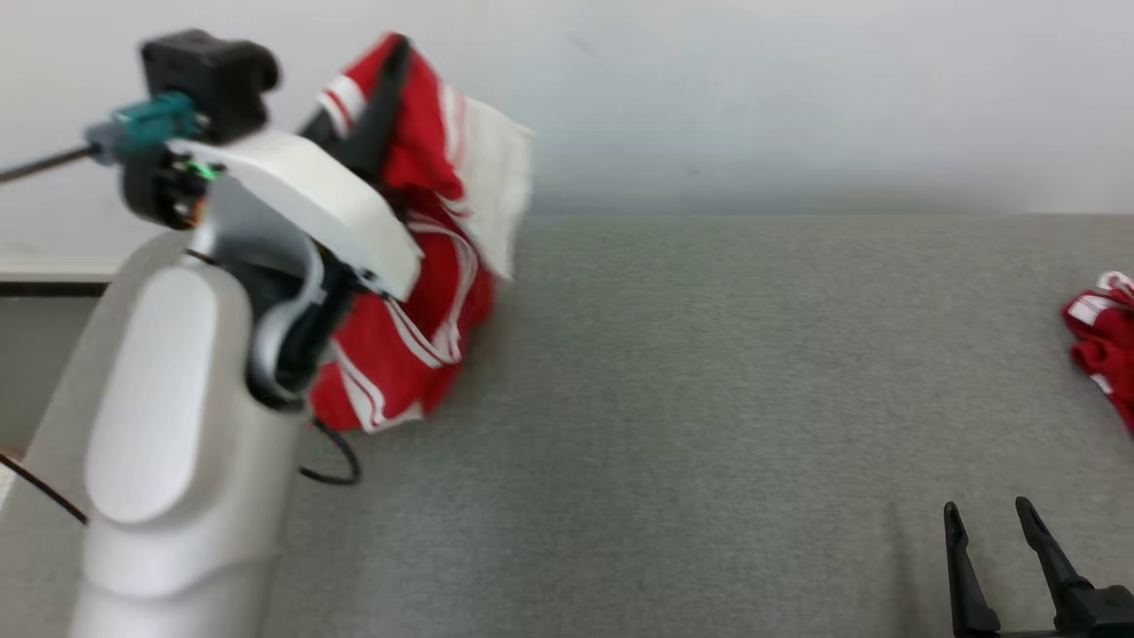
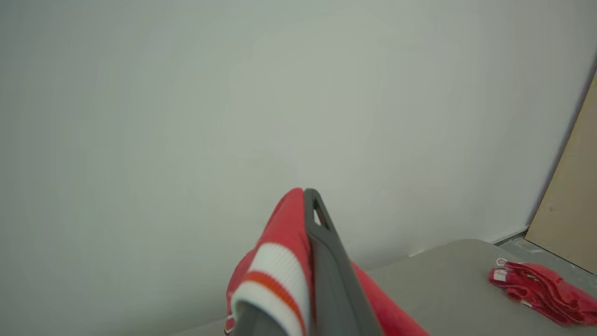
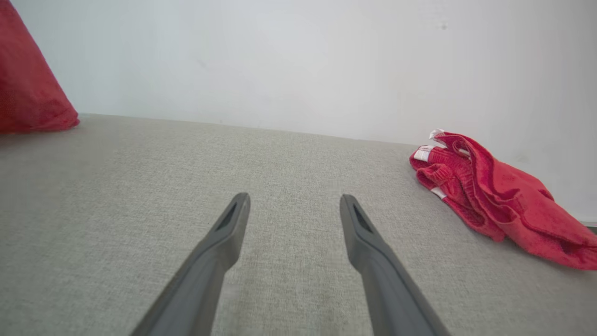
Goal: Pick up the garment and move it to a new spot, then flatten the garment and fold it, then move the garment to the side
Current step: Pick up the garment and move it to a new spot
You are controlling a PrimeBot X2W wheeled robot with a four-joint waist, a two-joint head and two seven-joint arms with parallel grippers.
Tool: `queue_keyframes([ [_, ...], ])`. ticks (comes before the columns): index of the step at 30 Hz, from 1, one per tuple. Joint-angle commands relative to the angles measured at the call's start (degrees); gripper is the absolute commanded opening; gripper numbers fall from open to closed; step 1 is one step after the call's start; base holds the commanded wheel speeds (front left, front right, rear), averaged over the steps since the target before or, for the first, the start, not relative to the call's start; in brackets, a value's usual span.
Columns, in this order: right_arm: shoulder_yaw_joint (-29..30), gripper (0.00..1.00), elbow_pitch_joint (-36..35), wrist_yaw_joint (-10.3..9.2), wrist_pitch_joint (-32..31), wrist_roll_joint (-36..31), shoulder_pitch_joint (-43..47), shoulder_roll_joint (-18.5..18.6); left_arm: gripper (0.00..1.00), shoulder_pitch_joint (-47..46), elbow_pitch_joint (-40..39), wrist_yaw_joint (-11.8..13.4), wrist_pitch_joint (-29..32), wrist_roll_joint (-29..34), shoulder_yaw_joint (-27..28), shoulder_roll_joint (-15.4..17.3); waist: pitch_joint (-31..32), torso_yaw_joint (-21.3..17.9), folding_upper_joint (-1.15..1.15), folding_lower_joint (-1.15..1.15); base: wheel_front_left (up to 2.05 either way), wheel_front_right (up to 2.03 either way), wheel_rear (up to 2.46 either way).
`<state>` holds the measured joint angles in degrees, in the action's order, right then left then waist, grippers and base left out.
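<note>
Garment (image 1: 425,292) was the red one with white stripes, and the left gripper (image 1: 396,49) had its fingers pinched together on a fold of it, right up near the tips. Rest of the cloth hung below that gripper, bottom edge down by the grey table (image 1: 709,399); couldn't tell if it touched. Right gripper (image 1: 986,507) sat low over bare table with its fingers spread apart. Another crumpled red bundle (image 1: 1103,341) lay ahead and to the right of it, well apart.
</note>
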<state>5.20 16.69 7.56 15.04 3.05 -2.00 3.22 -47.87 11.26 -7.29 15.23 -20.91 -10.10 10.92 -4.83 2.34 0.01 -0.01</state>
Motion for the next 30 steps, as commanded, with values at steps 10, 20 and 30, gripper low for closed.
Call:
queue_keyframes([
  [10,-1.8,1.0,0.5,-0.17,0.1,2.9,-2.2,-0.3,0.0,10.1,-8.4,2.6,4.4,-4.7,-12.8,-7.6,-2.5,-10.5,-0.01,0.01,0.0,0.0,0.0],
  [20,-4.5,1.0,1.9,-0.17,0.1,6.2,-4.1,-0.3,0.0,4.7,0.1,9.7,-0.9,-14.0,-29.3,-7.9,-5.2,-20.0,-0.01,0.01,0.0,0.0,0.0],
  [30,-4.7,1.0,2.9,-0.17,0.1,7.3,-3.8,-0.2,1.0,-0.3,8.0,13.6,-8.3,-22.1,-41.9,-7.9,-5.6,-22.0,-0.01,0.01,0.0,0.0,0.0],
])
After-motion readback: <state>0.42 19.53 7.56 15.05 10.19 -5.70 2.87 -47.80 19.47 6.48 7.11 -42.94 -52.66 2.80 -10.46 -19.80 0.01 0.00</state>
